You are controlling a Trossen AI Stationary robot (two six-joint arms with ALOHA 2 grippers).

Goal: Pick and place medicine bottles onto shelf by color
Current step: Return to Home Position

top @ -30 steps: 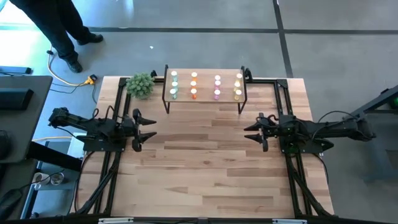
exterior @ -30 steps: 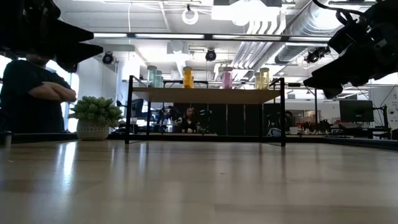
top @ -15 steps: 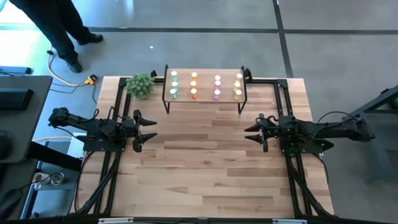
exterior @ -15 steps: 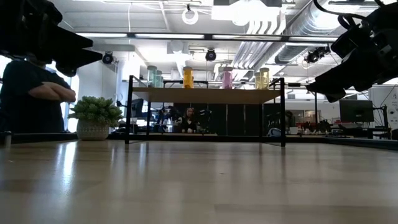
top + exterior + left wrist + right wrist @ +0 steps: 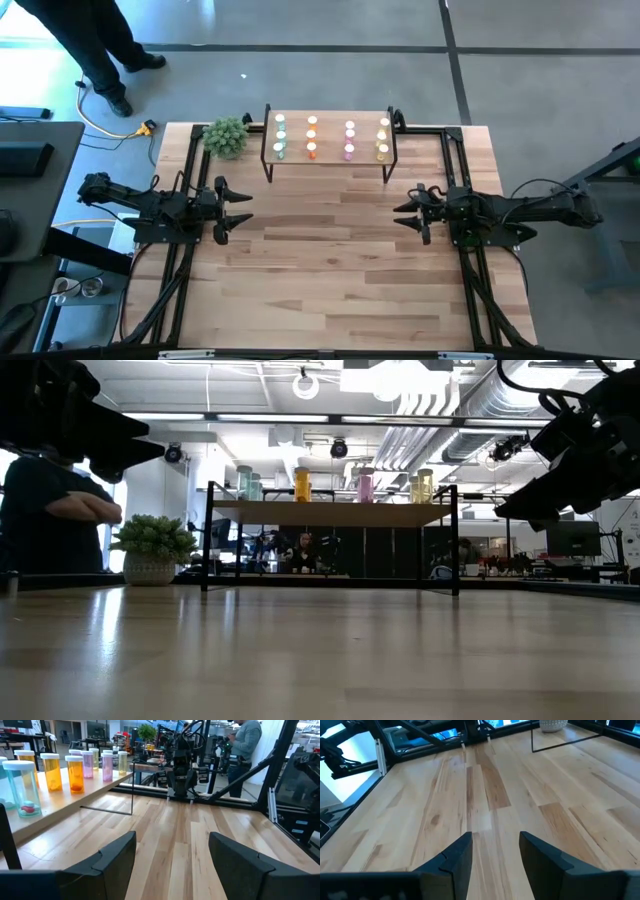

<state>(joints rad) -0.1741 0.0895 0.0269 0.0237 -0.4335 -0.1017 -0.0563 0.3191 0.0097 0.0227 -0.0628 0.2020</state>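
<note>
The shelf stands at the far edge of the surface, midway between the two arms. The bottles in view stand upright on it, sorted into four rows by colour. The green bottles are at the end nearest the plant. Next come the orange bottles, then the pink bottles, and the yellow bottles are at the other end.

The left gripper hovers at the left side of the surface, well apart from the shelf, pointing inward toward the right arm. Its fingers are spread wide, released and empty. The right gripper hovers opposite at the right side, facing the left one and also well clear of the shelf. Its fingers stand parted with bare wood showing between them, so it too is released and empty. In the low view both arms hang above the surface at the upper corners without touching it.

A person stands on the floor beyond the surface's far left corner.
</note>
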